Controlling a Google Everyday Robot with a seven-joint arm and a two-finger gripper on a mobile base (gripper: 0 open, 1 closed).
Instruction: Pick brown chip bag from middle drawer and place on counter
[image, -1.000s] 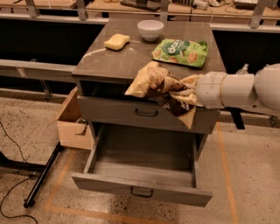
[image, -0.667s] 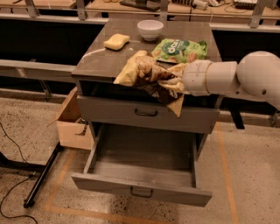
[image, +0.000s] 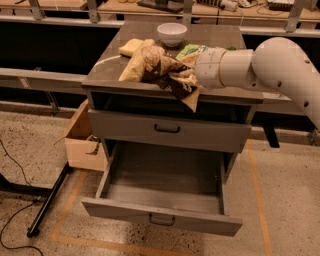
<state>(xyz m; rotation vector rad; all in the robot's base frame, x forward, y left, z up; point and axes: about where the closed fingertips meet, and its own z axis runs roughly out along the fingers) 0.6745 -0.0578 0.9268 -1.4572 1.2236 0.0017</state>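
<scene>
The brown chip bag, dark brown and crinkled with tan ends, hangs in my gripper just above the front part of the counter. One tan end droops past the counter's front edge. The gripper comes in from the right on a thick white arm and is shut on the bag. The middle drawer stands pulled out below, and its inside is bare. The drawer front above it is closed.
A white bowl stands at the back of the counter. A green chip bag lies behind my gripper, partly hidden. A yellow sponge-like object lies behind the brown bag. A cardboard box stands left of the cabinet. A black stand leg lies on the floor.
My gripper has carried the brown chip bag leftward and farther over the counter. The view has not moved.
</scene>
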